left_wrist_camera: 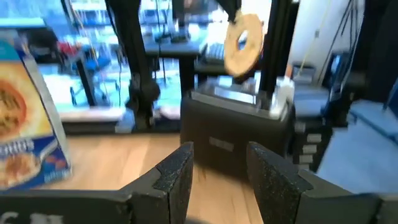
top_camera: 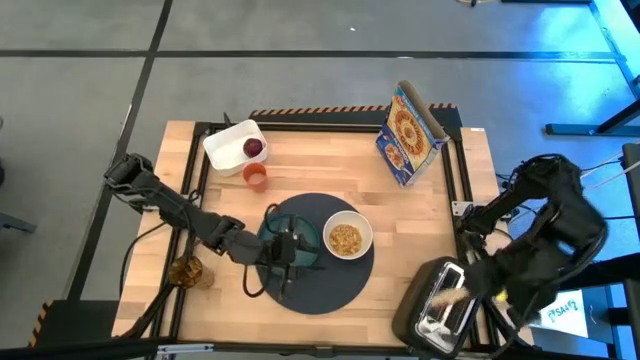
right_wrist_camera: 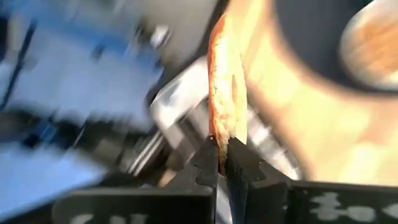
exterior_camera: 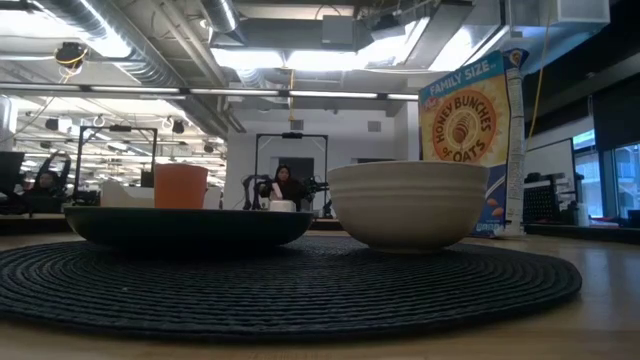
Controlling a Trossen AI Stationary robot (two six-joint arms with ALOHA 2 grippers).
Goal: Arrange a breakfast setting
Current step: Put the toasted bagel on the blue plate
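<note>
The round dark-navy mat point(top_camera: 330, 290) lies at the table's near middle. On it stand the teal plate point(top_camera: 304, 252) and the white bowl point(top_camera: 346, 238), which holds cereal. My left gripper point(top_camera: 284, 246) is open over the plate and empty; its fingers show in its wrist view point(left_wrist_camera: 221, 180). My right gripper point(top_camera: 462, 283) is shut on a bagel half point(right_wrist_camera: 225, 81) above the toaster point(top_camera: 438, 302) at the near right. The orange cup point(top_camera: 255, 177) stands at the far left. The red apple point(top_camera: 254, 148) lies in a white container point(top_camera: 232, 143). No cutlery shows. My right gripper pinches the bagel half's rim point(right_wrist_camera: 222, 144) between its two fingers, which lie flat against its two faces. The fingers come from above, pointing down. The bagel half hangs on edge below them, clear of the toaster point(left_wrist_camera: 236, 118), as the left wrist view shows point(left_wrist_camera: 244, 42).
A cereal box point(top_camera: 408, 135) stands upright at the far right. A brownish jar point(top_camera: 187, 270) sits at the table's near left edge. A black frame rail runs along the table's far side and both its left and right sides. Bare wood lies between the mat and the toaster.
</note>
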